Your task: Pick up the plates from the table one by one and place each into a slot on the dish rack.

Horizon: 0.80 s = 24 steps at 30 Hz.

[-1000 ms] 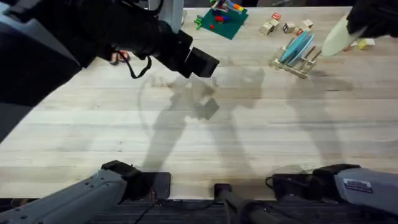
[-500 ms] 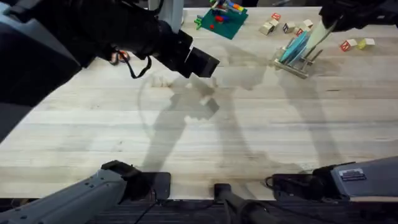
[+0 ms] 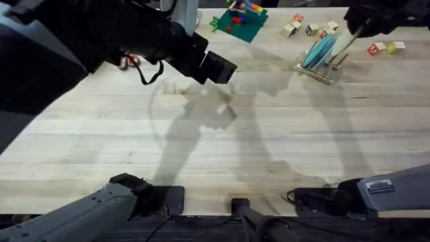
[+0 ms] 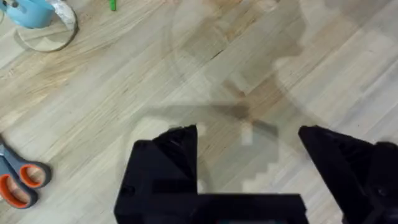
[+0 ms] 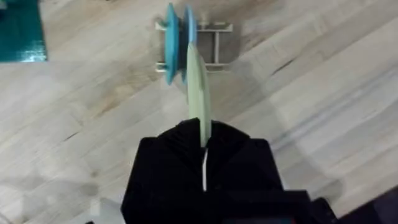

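The left gripper (image 4: 249,146) hangs over bare boards of the table (image 3: 222,154) toward its left side, its black fingers (image 4: 177,146) spread wide with nothing between them, and a pair of orange-handled scissors (image 4: 18,177) lies on the wood near it. Farther off, by the table's far right corner, the right gripper (image 5: 204,149) pinches the edge of the cream plate (image 5: 198,93), held on edge and tilted over the dish rack (image 3: 321,64). The blue plate (image 3: 319,50) already stands upright in a slot of the rack, just beside the cream one, with small wooden blocks (image 3: 304,27) scattered along the far edge behind it.
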Tool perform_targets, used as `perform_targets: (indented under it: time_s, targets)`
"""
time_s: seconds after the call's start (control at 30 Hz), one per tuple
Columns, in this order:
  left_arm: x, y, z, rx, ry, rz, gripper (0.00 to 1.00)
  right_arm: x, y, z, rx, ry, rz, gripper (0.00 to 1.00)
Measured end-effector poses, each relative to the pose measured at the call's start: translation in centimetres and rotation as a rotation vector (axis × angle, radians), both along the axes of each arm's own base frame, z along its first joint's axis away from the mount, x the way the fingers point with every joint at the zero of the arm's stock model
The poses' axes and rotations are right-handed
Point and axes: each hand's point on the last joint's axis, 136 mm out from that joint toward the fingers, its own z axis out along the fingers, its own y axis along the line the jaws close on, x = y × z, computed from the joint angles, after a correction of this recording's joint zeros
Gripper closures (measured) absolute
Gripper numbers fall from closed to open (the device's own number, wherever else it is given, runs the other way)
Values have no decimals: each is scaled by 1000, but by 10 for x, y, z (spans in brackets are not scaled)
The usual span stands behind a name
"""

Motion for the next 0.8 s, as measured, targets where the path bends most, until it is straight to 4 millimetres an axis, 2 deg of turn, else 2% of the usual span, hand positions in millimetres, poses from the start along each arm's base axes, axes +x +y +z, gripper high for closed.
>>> perform_targets:
  time_s: [0.23, 0.57, 0.8]
  targets:
    - [0, 0, 0, 0, 0, 0, 8, -15, -21, -4, -6, 61, -57, 971]
    - [-3, 1, -3, 7, 18, 0, 8, -12, -33, -5, 40, 49, -81, 970]
    - [-4, 2, -3, 8, 21, 0, 8, -4, -33, -5, 84, 30, -33, 970]
